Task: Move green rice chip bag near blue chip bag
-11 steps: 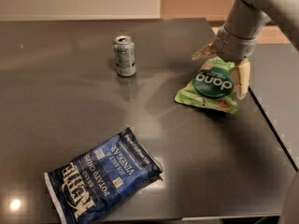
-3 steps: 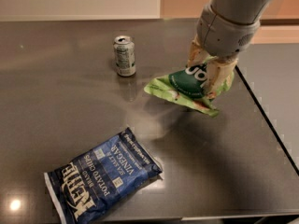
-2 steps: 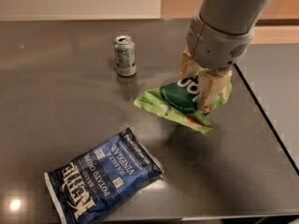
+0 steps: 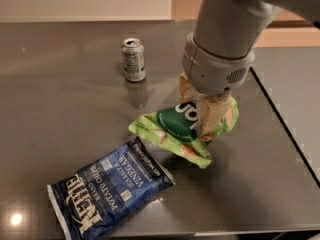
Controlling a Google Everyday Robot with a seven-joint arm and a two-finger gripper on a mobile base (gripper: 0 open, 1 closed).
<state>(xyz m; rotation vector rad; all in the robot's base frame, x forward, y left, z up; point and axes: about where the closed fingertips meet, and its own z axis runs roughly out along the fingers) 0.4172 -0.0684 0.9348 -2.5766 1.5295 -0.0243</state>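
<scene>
Now grips green rice chip bag (image 4: 172, 126) in hand (image 4: 200, 116) at frame centre; has carried it down-left, near blue chip bag (image 4: 112, 186); probably just needs lowering.

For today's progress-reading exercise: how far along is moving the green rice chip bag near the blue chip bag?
Done: the gripper is shut on the green rice chip bag. In hand: it hangs close beside the blue chip bag. Left: setting it on the table and releasing.

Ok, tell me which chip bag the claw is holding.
The green rice chip bag, pinched in the claw to the right of the can. The blue chip bag lies flat near the front edge, ungripped.
</scene>
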